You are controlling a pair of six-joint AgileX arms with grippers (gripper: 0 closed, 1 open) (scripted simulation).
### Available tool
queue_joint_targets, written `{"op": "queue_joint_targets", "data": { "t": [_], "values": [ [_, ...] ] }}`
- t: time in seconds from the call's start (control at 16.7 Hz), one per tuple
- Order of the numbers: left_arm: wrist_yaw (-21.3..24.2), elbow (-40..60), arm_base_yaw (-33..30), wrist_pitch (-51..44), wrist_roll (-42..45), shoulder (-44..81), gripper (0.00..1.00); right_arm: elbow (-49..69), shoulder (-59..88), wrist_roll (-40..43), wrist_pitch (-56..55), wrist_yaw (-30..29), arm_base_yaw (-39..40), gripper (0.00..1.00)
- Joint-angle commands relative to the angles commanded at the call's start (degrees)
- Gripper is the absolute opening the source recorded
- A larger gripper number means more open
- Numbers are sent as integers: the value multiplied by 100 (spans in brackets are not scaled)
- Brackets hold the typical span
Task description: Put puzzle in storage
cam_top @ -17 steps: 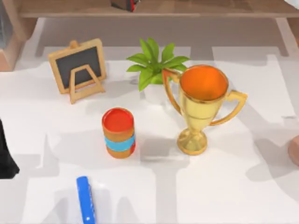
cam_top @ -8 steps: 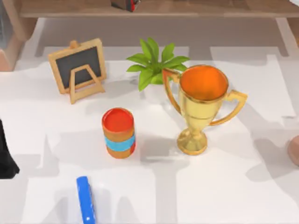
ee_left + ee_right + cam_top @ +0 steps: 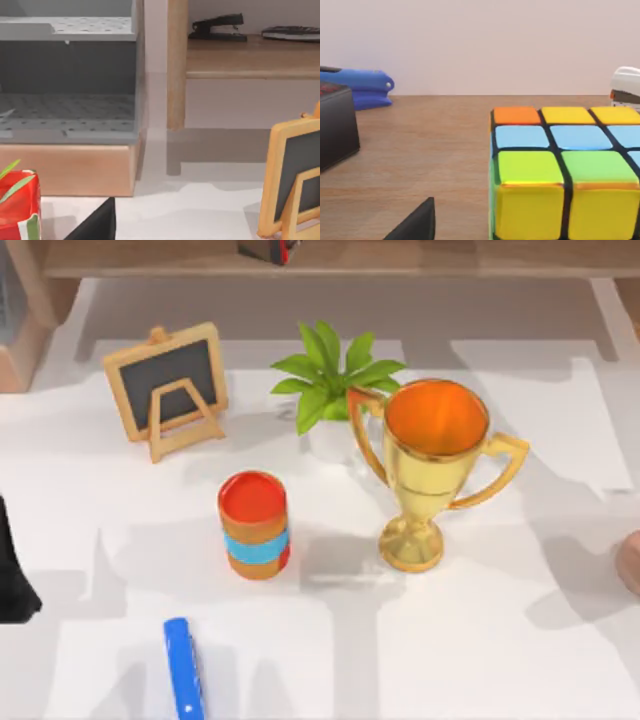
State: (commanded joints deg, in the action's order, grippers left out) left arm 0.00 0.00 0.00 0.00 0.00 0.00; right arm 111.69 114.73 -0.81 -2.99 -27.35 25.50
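The puzzle is a colour cube with orange, yellow, blue and green tiles. In the right wrist view it rests on a wooden shelf board, close in front of the camera. A dark part of my right gripper sits low beside it, apart from the cube. In the left wrist view a grey perforated storage unit stands open on a wooden base, with a dark part of my left gripper below it. My left arm is parked at the table's left edge.
On the table stand a small chalkboard easel, a potted plant, a gold trophy, an orange can and a blue marker. A blue stapler and a black box share the cube's shelf.
The shadows at the table's right side have shifted slightly. The objects on the table have not moved.
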Motion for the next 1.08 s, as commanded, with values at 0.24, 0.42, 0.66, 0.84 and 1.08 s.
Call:
{"op": "queue_joint_targets", "data": {
  "t": [0.24, 0.42, 0.66, 0.84, 1.08],
  "values": [
    [0, 0, 0, 0, 0, 0, 100, 276, 320, -9, -10, 42, -49, 100],
    [0, 0, 0, 0, 0, 0, 100, 276, 320, -9, -10, 42, -49, 100],
    [0, 0, 0, 0, 0, 0, 100, 276, 320, -9, -10, 42, -49, 70],
    [0, 0, 0, 0, 0, 0, 100, 276, 320, -9, -10, 42, -49, 47],
    [0, 0, 0, 0, 0, 0, 100, 276, 320, -9, -10, 42, -49, 17]
  ]
}}
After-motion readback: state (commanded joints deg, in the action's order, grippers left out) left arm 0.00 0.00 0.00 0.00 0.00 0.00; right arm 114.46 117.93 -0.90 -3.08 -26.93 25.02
